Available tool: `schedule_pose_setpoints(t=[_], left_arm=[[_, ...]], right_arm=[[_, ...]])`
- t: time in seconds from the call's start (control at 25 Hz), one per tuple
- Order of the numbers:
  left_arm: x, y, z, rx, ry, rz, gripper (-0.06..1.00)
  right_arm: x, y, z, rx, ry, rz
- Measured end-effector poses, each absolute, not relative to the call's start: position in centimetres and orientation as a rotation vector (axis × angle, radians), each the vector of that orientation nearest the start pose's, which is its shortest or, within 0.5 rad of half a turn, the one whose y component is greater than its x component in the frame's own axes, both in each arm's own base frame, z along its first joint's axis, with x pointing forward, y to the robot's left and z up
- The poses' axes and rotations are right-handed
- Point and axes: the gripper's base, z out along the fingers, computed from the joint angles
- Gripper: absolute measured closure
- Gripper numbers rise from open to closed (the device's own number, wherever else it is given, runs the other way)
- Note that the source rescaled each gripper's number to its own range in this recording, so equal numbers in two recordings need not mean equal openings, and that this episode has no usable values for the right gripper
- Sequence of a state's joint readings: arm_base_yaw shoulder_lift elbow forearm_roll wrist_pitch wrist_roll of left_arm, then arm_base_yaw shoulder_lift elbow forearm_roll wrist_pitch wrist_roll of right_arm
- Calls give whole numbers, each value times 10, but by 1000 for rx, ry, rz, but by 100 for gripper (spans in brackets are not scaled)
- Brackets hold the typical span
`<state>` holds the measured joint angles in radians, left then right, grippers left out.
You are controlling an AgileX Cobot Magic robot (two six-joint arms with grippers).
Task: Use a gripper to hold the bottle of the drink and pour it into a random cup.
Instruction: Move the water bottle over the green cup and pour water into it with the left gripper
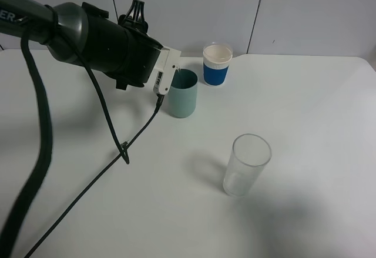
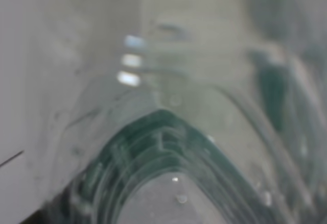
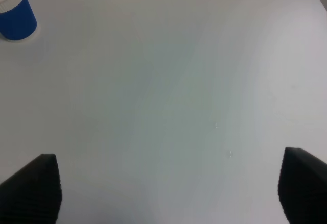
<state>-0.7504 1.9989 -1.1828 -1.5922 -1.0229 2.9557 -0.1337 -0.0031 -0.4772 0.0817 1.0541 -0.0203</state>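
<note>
Pour step, I reckon: my left gripper (image 1: 169, 73) hangs tipped at the rim of the teal cup (image 1: 183, 96), near the table's (image 1: 305, 111) far edge. Its jaws pinch the bottle of the drink (image 2: 163, 147), which blurs out the left wrist view and is hidden from above. Right gripper (image 3: 166, 188) has its jaws spread over bare table. Next: slow tilt, mouth over the opening. Count: one bottle, one teal cup, one white-and-blue cup (image 1: 217, 65), one clear glass (image 1: 247, 164).

The only marking that could be read was a pair of white capitals, "ER", on the dark tube of the left arm (image 1: 17, 18). The edge of the high view cut the word off, so the rest of it could not be told. The dark green label on the bottle (image 2: 163, 147) was too blurred in the left wrist view to read.
</note>
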Motion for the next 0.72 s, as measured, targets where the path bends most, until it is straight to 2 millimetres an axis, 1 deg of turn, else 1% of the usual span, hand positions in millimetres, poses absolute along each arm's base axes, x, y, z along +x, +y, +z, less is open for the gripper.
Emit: schedule_pose_setpoints(t=[0.72], left_arm=[[338, -209, 182, -2175, -2015, -1941, 94]], right_arm=[[-2, 7, 272, 114, 2051, 3]])
